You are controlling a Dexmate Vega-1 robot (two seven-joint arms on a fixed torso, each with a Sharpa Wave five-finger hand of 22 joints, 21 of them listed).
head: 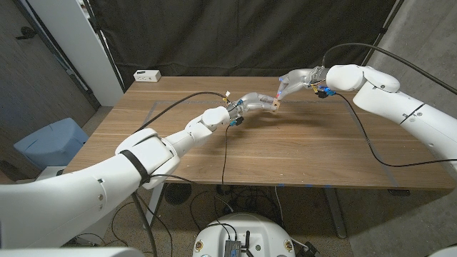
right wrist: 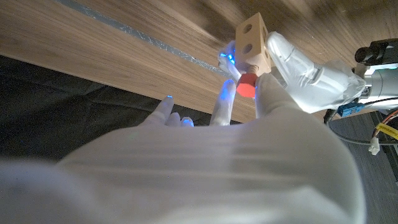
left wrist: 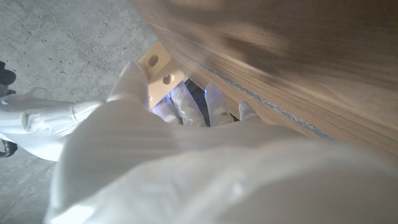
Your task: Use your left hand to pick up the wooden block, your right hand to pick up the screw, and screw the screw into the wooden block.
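Both arms meet above the far middle of your wooden table (head: pixel 285 153): your left robot hand (head: pixel 255 101) grips the wooden block (right wrist: pixel 252 42), your right robot hand (head: pixel 294 80) pinches the red-headed screw (right wrist: pixel 247 86) against it. Black curtain (head: pixel 235 32) behind, white box (head: pixel 147 75) at the far left corner
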